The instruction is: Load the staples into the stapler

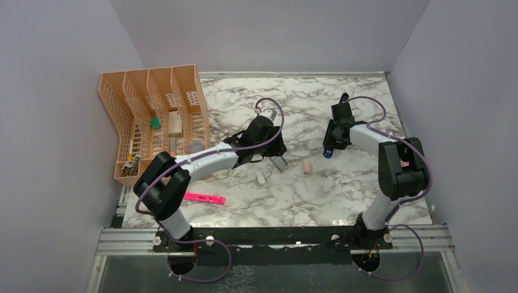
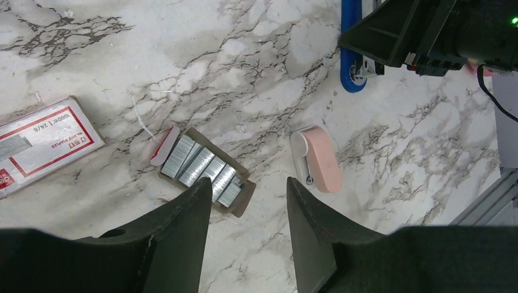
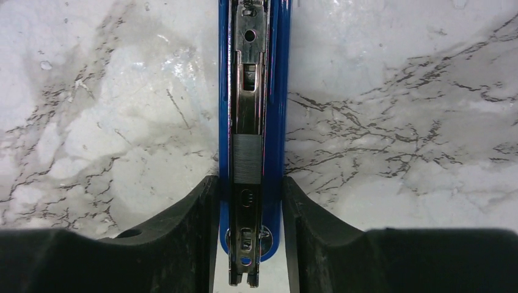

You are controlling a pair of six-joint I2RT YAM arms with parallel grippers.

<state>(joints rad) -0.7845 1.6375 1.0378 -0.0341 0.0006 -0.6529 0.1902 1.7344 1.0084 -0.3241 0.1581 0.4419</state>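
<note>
Right claw (image 3: 247, 189) pinches the stapler (image 3: 253, 122); left claw (image 2: 249, 186) hangs spread above the staples (image 2: 201, 170).

In the right wrist view the stapler's long axis runs from 12 to 6 o'clock, with a metal channel showing between blue sides; its 12 o'clock end is cut off by the edge. From above it is at 3 o'clock of the staples, mostly hidden under the claw, and only a blue tip and the dark far end show. The staples are grey strips side by side in an open tray (image 2: 241, 201) on the worktop (image 1: 317, 195), lying from 10 to 4 o'clock; one finger covers a corner. The box (image 2: 43, 143) at 9 o'clock is cut off, and a peach piece (image 2: 321, 160) lies at 3 o'clock. The orange rack (image 1: 131, 110) holds things too small to name.
</note>
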